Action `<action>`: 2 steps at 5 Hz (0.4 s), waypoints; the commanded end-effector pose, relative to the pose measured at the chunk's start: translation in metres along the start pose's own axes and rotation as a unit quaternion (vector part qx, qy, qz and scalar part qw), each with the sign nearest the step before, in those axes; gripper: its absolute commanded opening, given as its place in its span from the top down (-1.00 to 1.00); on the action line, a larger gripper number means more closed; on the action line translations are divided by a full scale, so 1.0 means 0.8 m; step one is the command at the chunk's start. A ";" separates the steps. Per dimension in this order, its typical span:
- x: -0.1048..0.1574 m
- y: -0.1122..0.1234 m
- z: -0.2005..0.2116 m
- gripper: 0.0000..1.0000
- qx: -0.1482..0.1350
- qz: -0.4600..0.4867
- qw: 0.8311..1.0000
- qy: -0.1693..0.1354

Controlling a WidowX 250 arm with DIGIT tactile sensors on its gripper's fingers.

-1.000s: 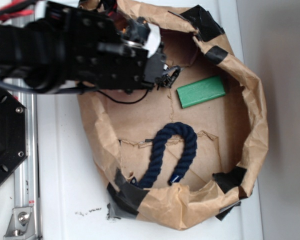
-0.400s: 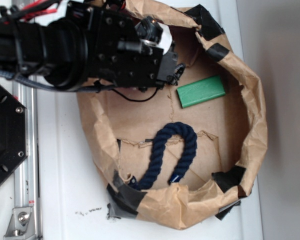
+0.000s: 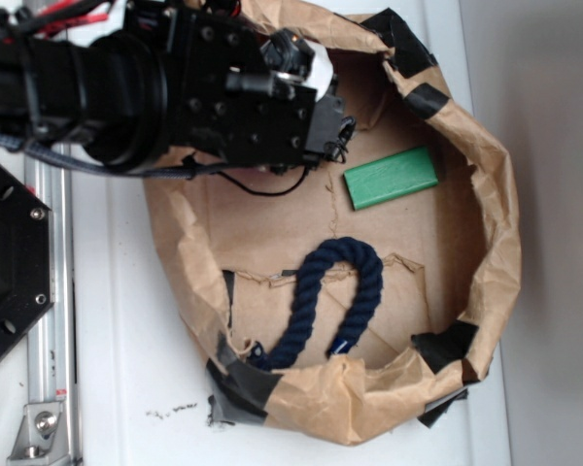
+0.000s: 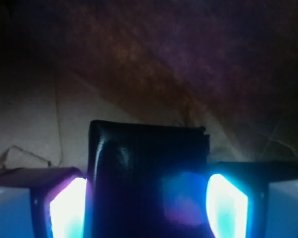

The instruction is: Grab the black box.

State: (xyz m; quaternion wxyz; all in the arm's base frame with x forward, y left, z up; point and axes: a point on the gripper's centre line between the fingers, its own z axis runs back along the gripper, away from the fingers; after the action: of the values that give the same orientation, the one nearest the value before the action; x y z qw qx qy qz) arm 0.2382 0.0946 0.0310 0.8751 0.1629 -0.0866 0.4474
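1. A crumpled brown paper nest (image 3: 496,243) rings the workspace, walls raised on all sides.
2. The gripper (image 4: 148,208) sits at the upper-left wall, fingers (image 4: 227,206) flanking the black box (image 4: 139,168); contact unclear.
3. A green block (image 3: 391,178) and navy rope (image 3: 335,301) lie apart on open floor.

Arm (image 3: 126,97) now in about the same place.

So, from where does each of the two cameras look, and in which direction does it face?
Exterior: it sits above and looks straight down at the brown paper tray holding the green block and the navy rope; the black arm enters from the left.
Wrist: it sits on the hand and looks forward between its glowing fingers, which flank the black box on the brown paper.
Shared: the brown paper; the arm hides the box from above.
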 end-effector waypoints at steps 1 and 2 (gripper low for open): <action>0.032 -0.017 0.107 1.00 -0.131 -0.175 0.976 0.002; 0.042 -0.033 0.144 1.00 -0.199 -0.278 0.939 -0.025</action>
State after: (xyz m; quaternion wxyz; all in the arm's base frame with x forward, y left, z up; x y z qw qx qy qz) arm 0.2756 0.0473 0.1177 0.9829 0.0129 -0.1094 0.1473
